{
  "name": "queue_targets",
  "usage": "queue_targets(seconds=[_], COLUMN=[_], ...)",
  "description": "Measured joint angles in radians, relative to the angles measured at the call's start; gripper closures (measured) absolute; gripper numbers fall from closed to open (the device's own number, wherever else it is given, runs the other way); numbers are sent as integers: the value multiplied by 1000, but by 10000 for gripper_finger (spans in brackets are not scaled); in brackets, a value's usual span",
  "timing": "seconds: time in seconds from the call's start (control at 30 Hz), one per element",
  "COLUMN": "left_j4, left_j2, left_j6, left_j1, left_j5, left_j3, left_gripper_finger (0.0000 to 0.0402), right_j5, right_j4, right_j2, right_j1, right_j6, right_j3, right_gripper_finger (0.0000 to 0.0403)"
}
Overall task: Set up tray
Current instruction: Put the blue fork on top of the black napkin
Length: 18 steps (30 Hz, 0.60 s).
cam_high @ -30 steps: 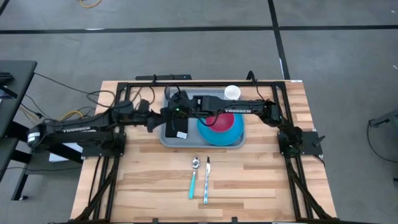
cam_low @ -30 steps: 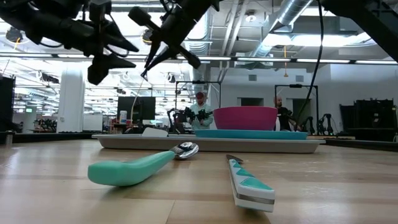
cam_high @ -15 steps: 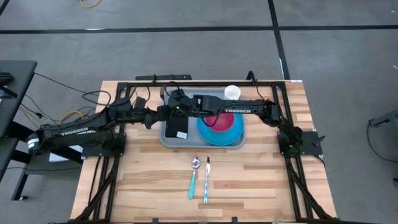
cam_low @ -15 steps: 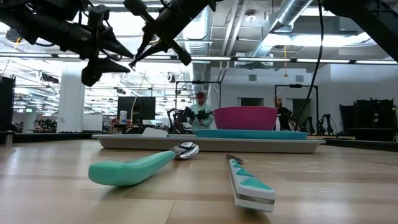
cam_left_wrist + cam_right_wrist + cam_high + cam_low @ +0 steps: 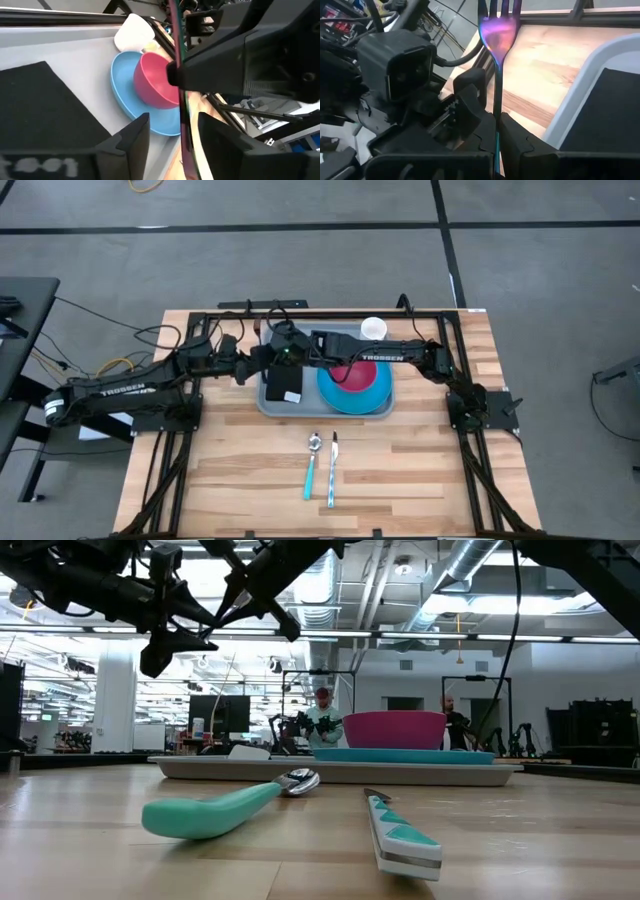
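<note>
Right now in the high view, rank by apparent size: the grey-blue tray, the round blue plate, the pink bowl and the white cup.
1. Flat grey-blue rectangular plastic tray, largest.
2. Round bright-blue plate.
3. Pink bowl, partly hidden under the right arm.
4. Small white cup, smallest.

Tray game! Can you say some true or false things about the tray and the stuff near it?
The pink bowl sits on the blue plate. True.
The spoon lies on the tray. False: it lies on the table, beside the knife.
The right claw holds a fork. True.
The white cup is inside the bowl. False: it stands at the tray's far corner, beside the plate.
</note>
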Motion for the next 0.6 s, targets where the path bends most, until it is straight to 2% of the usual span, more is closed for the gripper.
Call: queue_targets(seconds=[0.1, 0.27, 0.6], left_j4=[0, 4, -2], left_j2=[0, 0, 0], left_j6=[0, -4, -4], left_j1=[0, -1, -1], left_j5=[-1, -17, -49], left_j3=[0, 0, 0], left_gripper_finger=[293, 386, 400], right_j5=[0, 4, 3], right_j4=[-1, -3, -4], right_j2=[0, 0, 0], right_j1=[0, -1, -8], right_j6=[0, 0, 0], right_j3=[0, 0, 0], right_gripper_finger=[403, 403, 399])
